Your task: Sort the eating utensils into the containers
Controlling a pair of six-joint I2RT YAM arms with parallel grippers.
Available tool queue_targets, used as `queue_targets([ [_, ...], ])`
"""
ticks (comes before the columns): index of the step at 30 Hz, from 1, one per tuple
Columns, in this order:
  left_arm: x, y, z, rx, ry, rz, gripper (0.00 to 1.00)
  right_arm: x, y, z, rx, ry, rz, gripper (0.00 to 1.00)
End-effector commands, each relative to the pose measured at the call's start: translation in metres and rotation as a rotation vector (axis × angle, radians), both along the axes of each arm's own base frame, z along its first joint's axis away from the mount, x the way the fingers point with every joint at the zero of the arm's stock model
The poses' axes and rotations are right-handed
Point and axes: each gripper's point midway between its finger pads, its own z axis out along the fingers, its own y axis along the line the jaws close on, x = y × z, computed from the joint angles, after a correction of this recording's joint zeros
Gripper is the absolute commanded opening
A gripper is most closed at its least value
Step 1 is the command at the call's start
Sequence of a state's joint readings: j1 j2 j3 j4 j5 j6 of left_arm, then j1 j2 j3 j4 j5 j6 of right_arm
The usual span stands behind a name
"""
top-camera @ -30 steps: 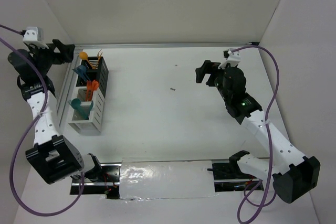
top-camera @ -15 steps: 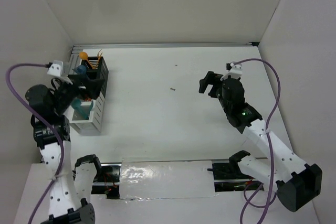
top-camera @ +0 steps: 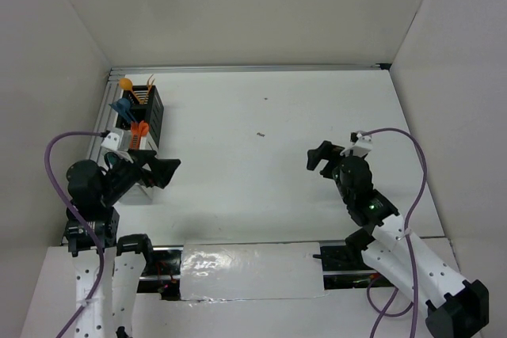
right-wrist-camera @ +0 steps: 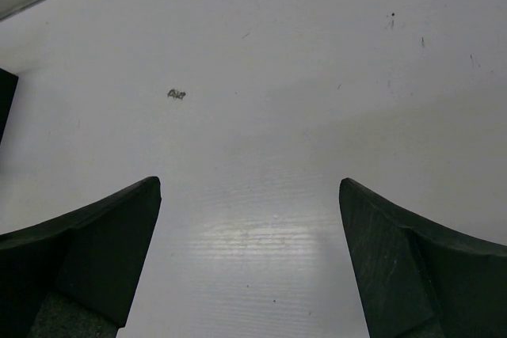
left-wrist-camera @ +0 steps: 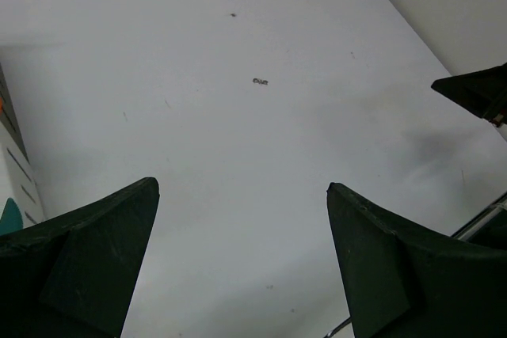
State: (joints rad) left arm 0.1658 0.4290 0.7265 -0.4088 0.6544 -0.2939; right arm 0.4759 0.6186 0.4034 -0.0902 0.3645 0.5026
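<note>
Eating utensils (top-camera: pixel 139 127) stand upright in the containers (top-camera: pixel 152 116) at the far left of the counter (top-camera: pixel 261 100). An orange spoon (top-camera: pixel 125 82) and a blue utensil (top-camera: pixel 120 105) stick up out of the black bin (top-camera: pixel 153 105); the nearer white bins are mostly hidden behind the left arm. Just right of the row, the left tool (top-camera: pixel 168 173) hangs over bare counter, its jaws spread wide with nothing between them (left-wrist-camera: pixel 242 187). A small dark speck (top-camera: pixel 260 134) lies mid-counter. Further right, well apart from the containers, the right tool (top-camera: pixel 317 157) is likewise fully spread and empty (right-wrist-camera: pixel 249 184), above bare counter.
</note>
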Motion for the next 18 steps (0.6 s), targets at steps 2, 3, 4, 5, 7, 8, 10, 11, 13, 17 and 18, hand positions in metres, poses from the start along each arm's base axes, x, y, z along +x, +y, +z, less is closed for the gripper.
queue_targets([
  [2,0.002,0.01,0.007,-0.024,0.021,0.102,1.0,0.003,-0.002,0.022,0.081,-0.09,-0.046,1.0],
  [3,0.002,0.008,0.007,-0.028,0.023,0.096,1.0,0.003,-0.002,0.017,0.079,-0.082,-0.046,1.0],
  [4,0.002,0.007,0.005,-0.031,0.029,0.089,1.0,0.003,-0.003,0.017,0.079,-0.082,-0.048,1.0],
  [5,0.002,0.006,0.004,-0.031,0.03,0.081,1.0,0.003,-0.002,0.017,0.078,-0.079,-0.045,1.0],
  [7,0.0,0.005,0.005,-0.036,0.031,0.077,1.0,0.002,-0.002,0.007,0.058,-0.045,-0.046,1.0],
  [8,0.0,0.006,0.006,-0.035,0.028,0.085,1.0,0.001,-0.003,0.001,0.046,-0.023,-0.046,1.0],
  [10,0.001,0.006,0.005,-0.039,0.033,0.089,1.0,0.002,-0.003,0.004,0.046,-0.026,-0.047,1.0],
  [11,0.001,0.006,0.004,-0.039,0.036,0.089,1.0,0.002,-0.003,0.004,0.045,-0.025,-0.047,1.0],
  [13,0.001,0.004,0.003,-0.041,0.038,0.075,1.0,0.002,-0.005,0.006,0.034,-0.026,-0.054,1.0],
  [17,0.002,0.005,0.002,-0.04,0.039,0.081,1.0,0.0,-0.007,0.013,0.05,-0.051,-0.063,1.0],
  [18,0.002,0.006,0.003,-0.042,0.039,0.086,1.0,-0.001,-0.008,0.016,0.051,-0.06,-0.062,1.0],
])
